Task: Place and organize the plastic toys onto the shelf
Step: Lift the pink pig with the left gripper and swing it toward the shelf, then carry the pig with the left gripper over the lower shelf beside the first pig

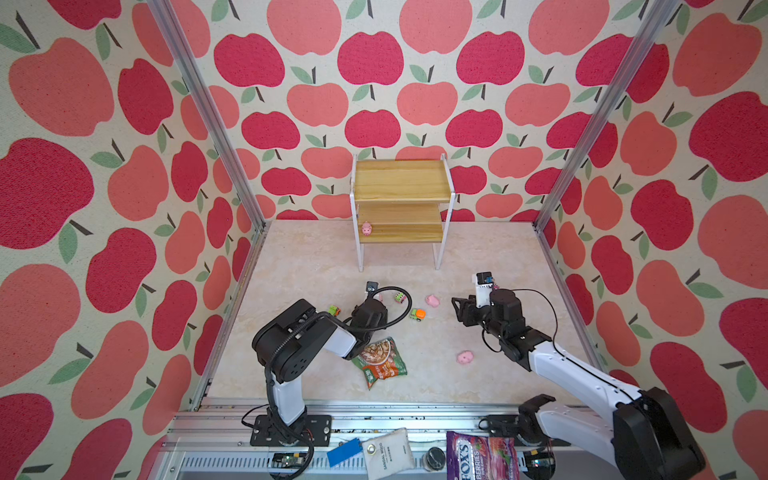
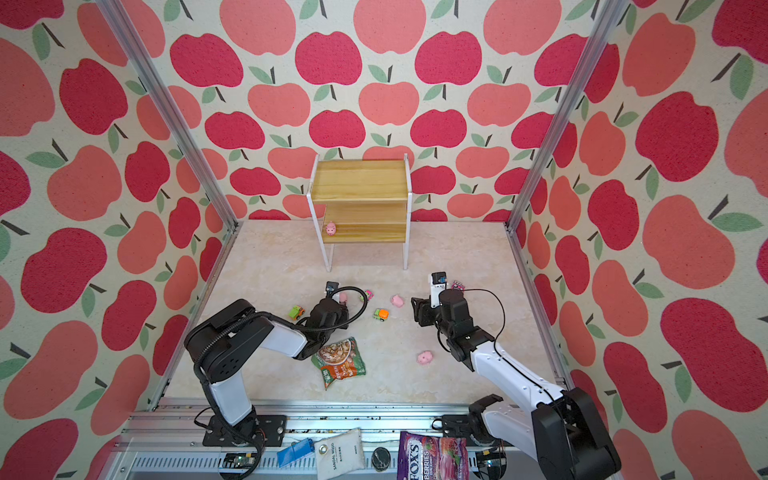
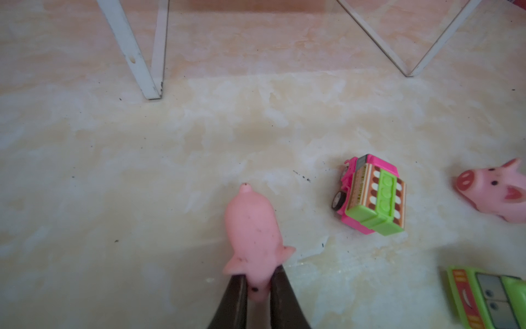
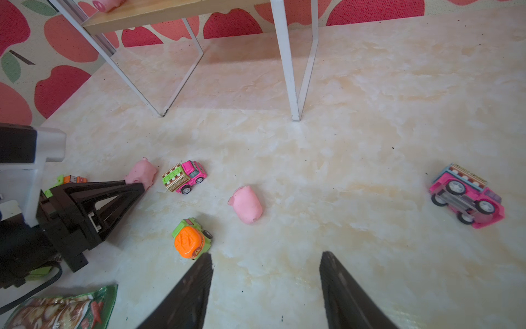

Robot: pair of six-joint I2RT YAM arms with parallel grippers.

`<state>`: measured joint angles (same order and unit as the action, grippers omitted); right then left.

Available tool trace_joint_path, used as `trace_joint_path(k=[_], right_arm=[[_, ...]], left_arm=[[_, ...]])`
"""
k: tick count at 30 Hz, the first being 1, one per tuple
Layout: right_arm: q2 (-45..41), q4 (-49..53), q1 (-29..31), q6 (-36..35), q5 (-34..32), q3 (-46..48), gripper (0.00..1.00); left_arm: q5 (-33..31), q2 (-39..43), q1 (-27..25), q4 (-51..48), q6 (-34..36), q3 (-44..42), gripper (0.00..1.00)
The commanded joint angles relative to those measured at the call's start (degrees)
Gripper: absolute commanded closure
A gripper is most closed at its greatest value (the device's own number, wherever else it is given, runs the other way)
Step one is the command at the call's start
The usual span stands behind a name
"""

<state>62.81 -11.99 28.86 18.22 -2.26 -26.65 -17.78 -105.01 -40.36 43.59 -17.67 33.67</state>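
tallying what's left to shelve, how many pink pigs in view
4: shelf pig on the lower board; held pig in the left pincer; middle pig; front-right pig. More may be hidden.

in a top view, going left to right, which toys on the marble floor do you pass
small green plastic truck → pink rubbery pig figure pinched by the left gripper → pink-and-green plastic truck → green truck with orange drum → loose pink pig → another pink pig nearer the robot → pink truck tipped over
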Motion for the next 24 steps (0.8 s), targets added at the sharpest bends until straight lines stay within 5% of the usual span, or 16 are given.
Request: trace_joint_path(k=[1, 24], right_arm=[[-0.53, -0.58, 0.12, -0.73, -0.19, 0.98, 0.37], [0.30, -2.34, 0.00, -0.57, 0.86, 1.66, 0.36]], left_arm=[[-0.52, 1.17, -0.02, 1.52, 1.77, -0.51, 0.91], [20.05, 20.80, 5.98, -8.90, 1.54, -1.11, 0.98]])
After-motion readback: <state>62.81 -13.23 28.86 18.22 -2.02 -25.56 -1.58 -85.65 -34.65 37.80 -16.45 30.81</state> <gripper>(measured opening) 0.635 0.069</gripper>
